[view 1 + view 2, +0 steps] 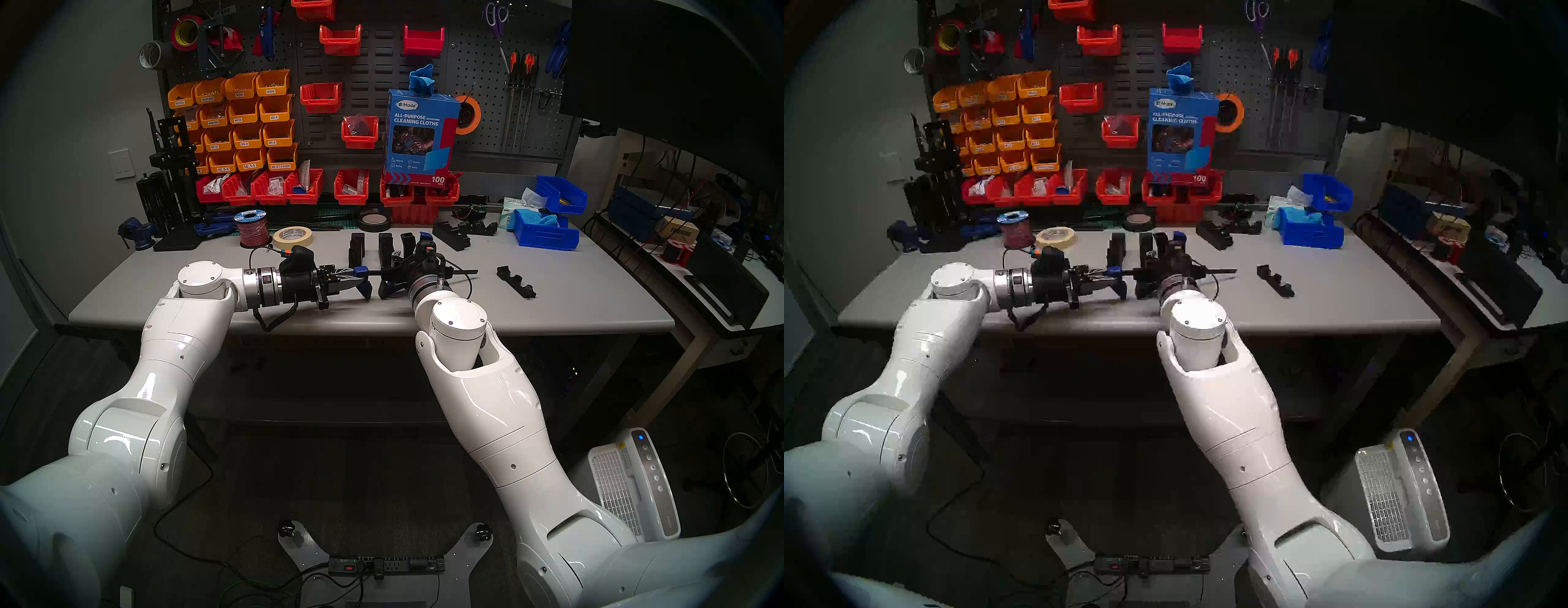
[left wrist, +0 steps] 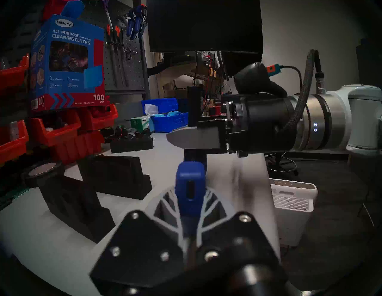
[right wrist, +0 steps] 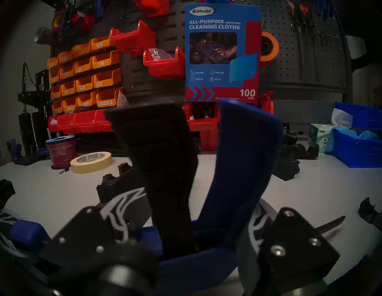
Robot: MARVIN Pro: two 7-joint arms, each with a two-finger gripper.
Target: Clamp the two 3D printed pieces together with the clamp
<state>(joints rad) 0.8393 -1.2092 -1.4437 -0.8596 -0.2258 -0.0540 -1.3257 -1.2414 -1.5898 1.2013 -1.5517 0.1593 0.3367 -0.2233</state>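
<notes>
Near the bench's (image 1: 169, 293) front edge, the left gripper's (image 1: 354, 280) fingers pinch the clamp's (image 1: 384, 278) blue end jaw. Behind the bar stand two black pieces (image 1: 356, 250), apart. The right gripper's (image 3: 182, 233) fingers grip the clamp's handle.

One blue plastic bar clamp (image 1: 365, 281) is in view. The small black upright ribbed plastic blocks number two: a left block (image 1: 356, 249) and a right block (image 1: 385, 246). There are some long low black notched strips (image 1: 516, 281) and one small dark blue metal bench vise (image 1: 138, 234). On the grey surface (image 1: 572, 297) stand two blue plastic bins (image 1: 545, 233). There are three rolls: one cream masking tape roll (image 1: 292, 237), one black tape roll (image 1: 374, 221) and one red wire spool (image 1: 251, 229). One blue cardboard box of cleaning cloths (image 1: 420, 131) stands at the back. The pegboard carries sixteen orange plastic bins (image 1: 244, 112), four rows of four, and five hung red plastic bins (image 1: 340, 40). There are two white robot arms (image 1: 186, 339).
</notes>
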